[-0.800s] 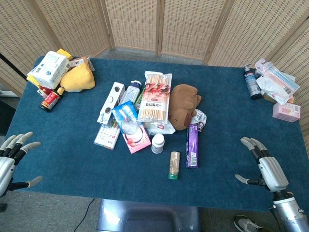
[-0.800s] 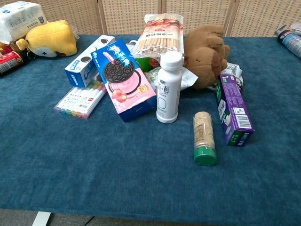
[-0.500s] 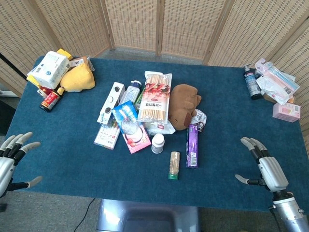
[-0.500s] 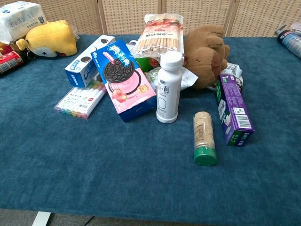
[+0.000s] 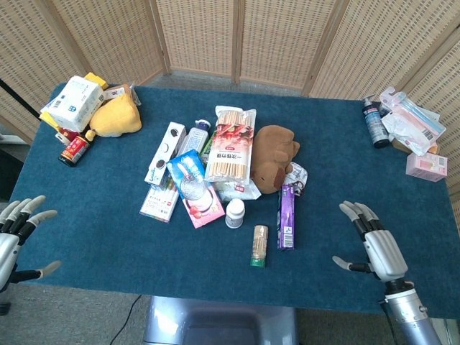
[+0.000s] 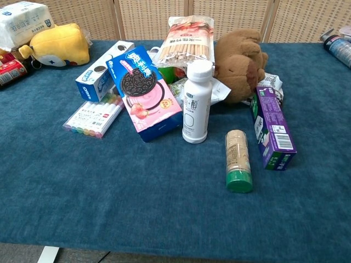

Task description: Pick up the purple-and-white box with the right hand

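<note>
Fingers (image 5: 357, 213) spread, well apart from long purple-and-white box (image 5: 286, 216).

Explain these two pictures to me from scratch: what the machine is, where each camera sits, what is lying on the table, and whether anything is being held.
This is a robot with two arms, each ending in a metal hand with fingers. One picture looks down from its head, the other looks forward from its chest, low over the table.

The head view shows both hands at the near edge of the blue cloth-covered table: the left hand and the right hand. Both have spread fingers and hold nothing. The chest view shows neither hand.

In the middle lies a pile of goods. The long purple-and-white box, which the robot is meant to pick up, lies flat at the pile's right side, untouched. Beside it lies a tan cylindrical tube with a green cap; a white plastic bottle stands upright nearby. Behind the box sits a brown plush toy.
</note>
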You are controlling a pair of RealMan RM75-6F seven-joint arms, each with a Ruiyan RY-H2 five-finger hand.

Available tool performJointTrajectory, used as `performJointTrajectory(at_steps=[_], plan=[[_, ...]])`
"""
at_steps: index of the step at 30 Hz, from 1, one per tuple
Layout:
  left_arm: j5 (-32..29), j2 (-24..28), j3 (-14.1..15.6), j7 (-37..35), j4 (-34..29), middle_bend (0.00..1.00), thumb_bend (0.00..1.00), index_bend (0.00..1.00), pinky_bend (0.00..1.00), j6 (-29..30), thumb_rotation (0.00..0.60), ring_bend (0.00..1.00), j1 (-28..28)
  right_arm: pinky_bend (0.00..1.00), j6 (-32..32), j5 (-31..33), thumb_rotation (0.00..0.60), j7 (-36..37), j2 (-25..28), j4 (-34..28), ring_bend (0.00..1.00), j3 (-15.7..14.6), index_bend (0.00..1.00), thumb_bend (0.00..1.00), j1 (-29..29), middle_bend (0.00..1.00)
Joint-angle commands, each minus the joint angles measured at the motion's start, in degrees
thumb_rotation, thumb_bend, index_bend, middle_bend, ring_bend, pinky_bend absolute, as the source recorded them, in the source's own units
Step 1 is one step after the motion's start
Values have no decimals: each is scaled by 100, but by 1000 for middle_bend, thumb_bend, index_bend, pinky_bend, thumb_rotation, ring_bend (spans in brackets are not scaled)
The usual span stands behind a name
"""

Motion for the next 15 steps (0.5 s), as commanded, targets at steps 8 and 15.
performJointTrajectory(at_steps=[8, 15], plan=[[-135, -56, -19, 162, 3, 0, 0, 222, 0, -67, 600, 0, -9, 0, -472, 429, 600, -983, -924, -68, 0, 427, 0, 0, 484, 0], [-378, -88, -81, 290, 12, 0, 0, 222, 0, -108, 600, 0, -17, 0, -633, 617, 600, -1259, -1456, 107, 0, 547, 0, 0, 689, 0]])
